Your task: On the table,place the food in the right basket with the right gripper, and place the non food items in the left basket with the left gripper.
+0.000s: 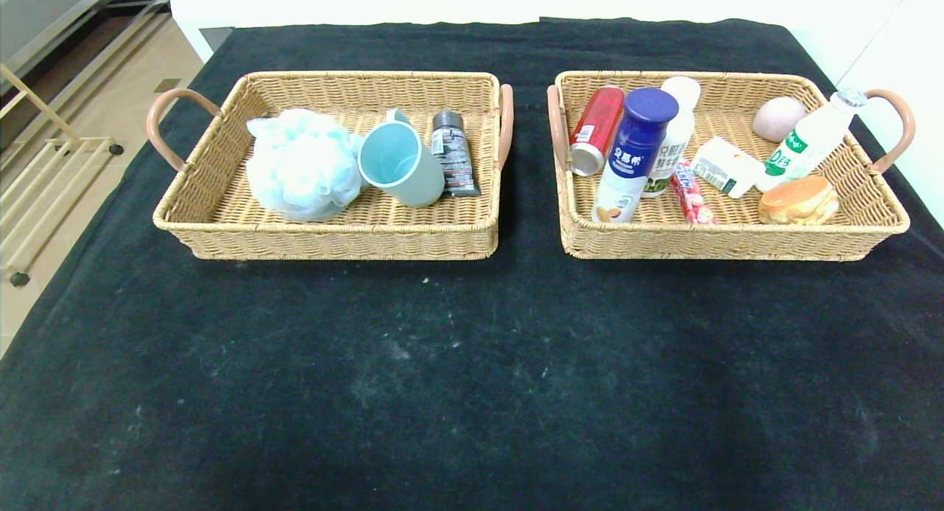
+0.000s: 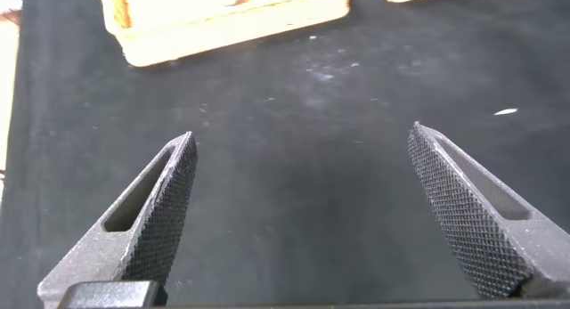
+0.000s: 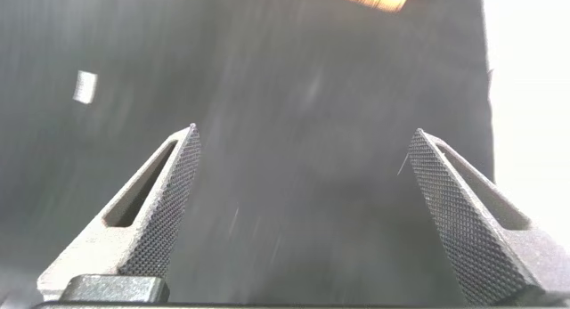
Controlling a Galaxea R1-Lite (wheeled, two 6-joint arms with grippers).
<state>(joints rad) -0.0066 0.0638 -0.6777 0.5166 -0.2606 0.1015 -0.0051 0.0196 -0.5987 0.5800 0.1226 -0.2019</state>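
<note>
jaws: spread wide, empty | left gripper (image 2: 301, 149), right gripper (image 3: 303, 144): above table (image 2: 294, 211)

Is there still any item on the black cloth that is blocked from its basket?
No. The table shows no loose item; pouf, mug and tube lie in the left basket, food in the right basket.

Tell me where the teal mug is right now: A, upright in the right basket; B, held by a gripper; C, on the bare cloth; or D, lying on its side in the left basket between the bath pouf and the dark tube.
D: the mug lies tipped over in the left basket.
</note>
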